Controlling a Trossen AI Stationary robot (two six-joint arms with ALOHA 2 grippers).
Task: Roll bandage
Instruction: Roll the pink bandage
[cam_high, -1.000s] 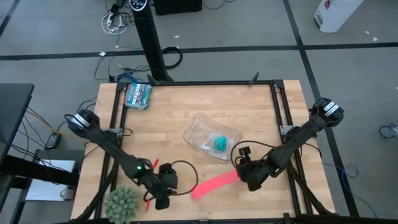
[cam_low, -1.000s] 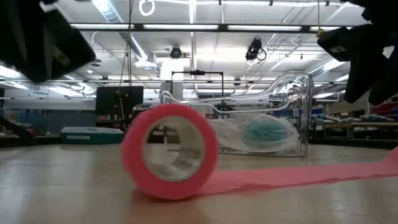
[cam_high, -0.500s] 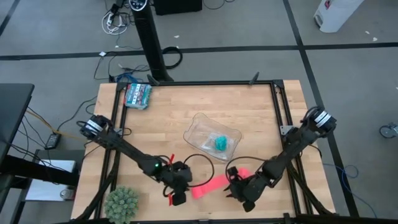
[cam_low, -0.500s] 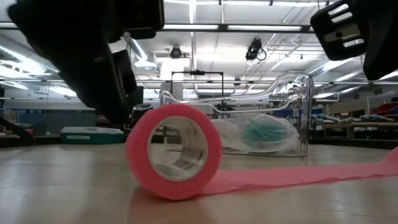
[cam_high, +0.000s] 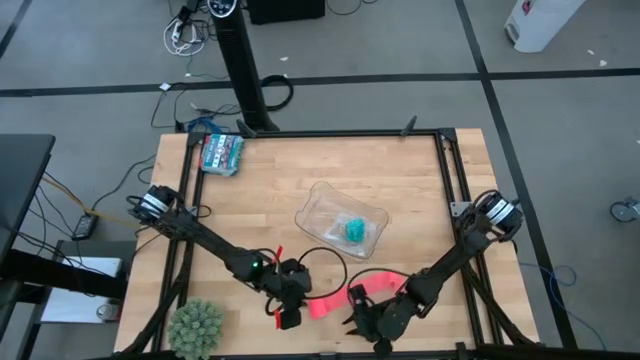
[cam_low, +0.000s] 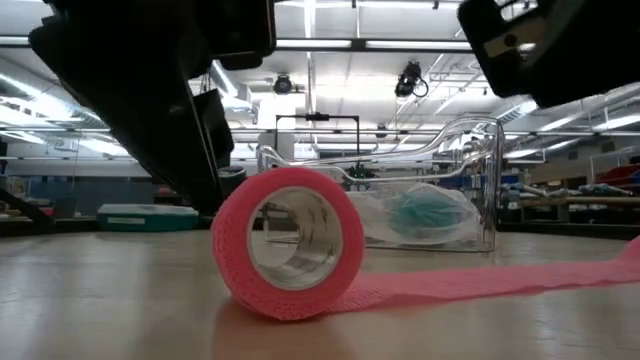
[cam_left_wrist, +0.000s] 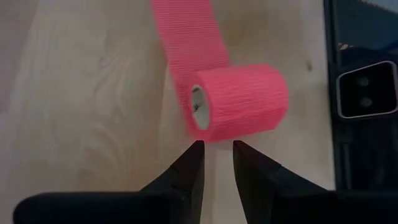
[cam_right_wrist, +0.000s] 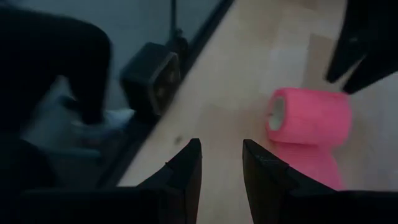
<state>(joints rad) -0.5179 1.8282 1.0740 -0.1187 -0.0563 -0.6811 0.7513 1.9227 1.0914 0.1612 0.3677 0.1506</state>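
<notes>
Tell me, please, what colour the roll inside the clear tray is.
Teal roll, clearest in the high view.

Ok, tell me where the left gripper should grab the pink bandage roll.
Grip the bandage on its rolled part, across the two flat open ends. The roll lies on its side with the loose strip trailing away, so the left gripper, open just short of it, likely needs to widen and come from the side opposite the strip.
</notes>
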